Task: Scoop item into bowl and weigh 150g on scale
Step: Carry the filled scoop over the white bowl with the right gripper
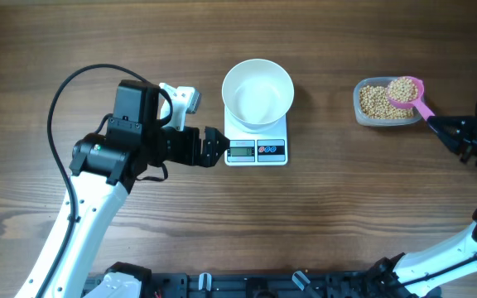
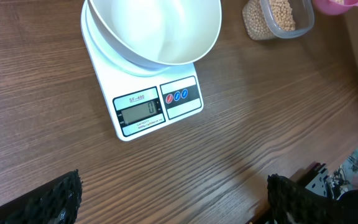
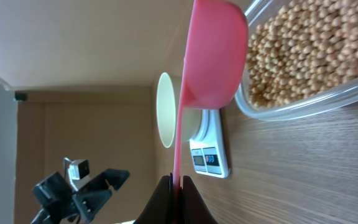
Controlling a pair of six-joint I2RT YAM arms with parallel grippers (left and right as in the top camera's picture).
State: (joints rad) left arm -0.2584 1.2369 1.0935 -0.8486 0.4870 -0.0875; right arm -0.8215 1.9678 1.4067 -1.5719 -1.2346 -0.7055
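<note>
The empty white bowl (image 1: 257, 91) (image 2: 154, 31) (image 3: 165, 118) stands on the white scale (image 1: 256, 151) (image 2: 157, 106) (image 3: 210, 158), whose display reads 0. The item, tan beans (image 1: 375, 102) (image 3: 309, 50), fills a clear tub (image 1: 360, 108) (image 2: 278, 18) at the right. A pink scoop (image 1: 406, 91) (image 3: 210, 56) heaped with beans hovers over the tub. My right gripper (image 1: 436, 124) (image 3: 177, 186) is shut on the scoop's handle. Just left of the scale's front, my left gripper (image 1: 218, 147) (image 2: 176, 199) stands wide open with nothing between its fingers (image 2: 61, 196).
Bare wooden table (image 1: 305, 223) lies between scale and tub and in front of both. A black rail (image 1: 247, 285) runs along the near edge. The left arm (image 1: 106, 165) reaches in from the lower left.
</note>
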